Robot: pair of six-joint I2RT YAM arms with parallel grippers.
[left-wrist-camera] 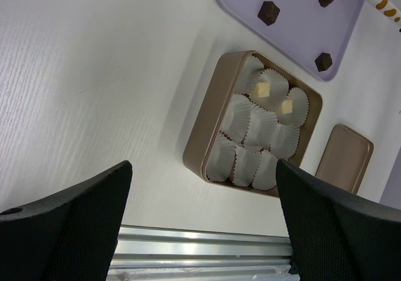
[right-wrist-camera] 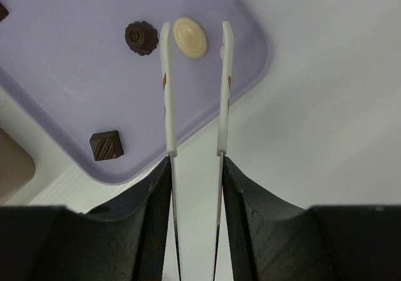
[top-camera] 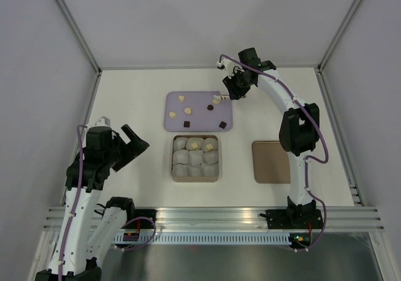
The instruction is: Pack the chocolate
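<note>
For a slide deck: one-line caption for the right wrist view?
Right hand grips white tongs, tips either side of a pale round chocolate on the lilac tray.

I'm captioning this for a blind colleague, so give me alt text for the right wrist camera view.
The right gripper holds white tongs, their open tips on either side of a pale round chocolate near the corner of a lavender tray. A dark rosette chocolate lies left of it and a dark striped square chocolate lower left, on the same tray.
</note>
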